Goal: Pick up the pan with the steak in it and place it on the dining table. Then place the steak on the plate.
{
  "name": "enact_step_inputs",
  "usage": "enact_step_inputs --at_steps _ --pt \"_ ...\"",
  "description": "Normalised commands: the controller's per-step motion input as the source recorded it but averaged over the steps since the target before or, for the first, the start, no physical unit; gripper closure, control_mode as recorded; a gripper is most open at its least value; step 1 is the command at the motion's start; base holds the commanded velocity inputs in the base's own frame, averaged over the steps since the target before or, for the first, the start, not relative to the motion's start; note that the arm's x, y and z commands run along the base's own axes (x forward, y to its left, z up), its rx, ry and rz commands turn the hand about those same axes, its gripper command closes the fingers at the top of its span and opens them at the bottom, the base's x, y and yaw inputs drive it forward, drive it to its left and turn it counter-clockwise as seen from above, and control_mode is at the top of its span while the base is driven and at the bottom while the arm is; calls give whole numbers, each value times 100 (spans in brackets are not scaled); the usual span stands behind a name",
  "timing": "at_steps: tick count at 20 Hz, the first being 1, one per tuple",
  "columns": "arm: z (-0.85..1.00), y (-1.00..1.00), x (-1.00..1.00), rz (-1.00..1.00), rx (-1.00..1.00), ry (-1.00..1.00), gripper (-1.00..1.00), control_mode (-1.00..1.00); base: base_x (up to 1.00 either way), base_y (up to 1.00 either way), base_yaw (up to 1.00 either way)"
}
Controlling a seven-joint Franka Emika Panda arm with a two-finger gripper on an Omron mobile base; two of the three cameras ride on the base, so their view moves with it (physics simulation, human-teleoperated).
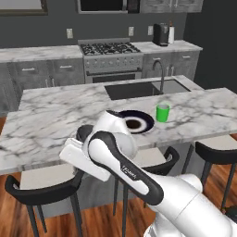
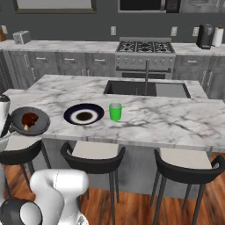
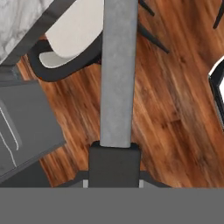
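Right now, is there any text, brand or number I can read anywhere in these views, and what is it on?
Small dark lettering on the white arm in the left base view: too blurred to read.
Stove, coffee machine, green cup, plate, pan: no legible markings.

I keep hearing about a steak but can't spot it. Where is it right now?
In the right base view, the steak lies in the pan at the far left, over the dining table near its front edge, left of the plate.
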Motion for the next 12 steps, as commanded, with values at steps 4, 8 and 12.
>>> enact_step_inputs --at_steps 4,8,12 --pt "0 -13 93 9 0 0 100 -100 0 0 0" --pt "-1 -5 99 10 0 1 100 -100 0 0 0" --pt "-11 -1 100 10 -1 7 100 -100 0 0 0"
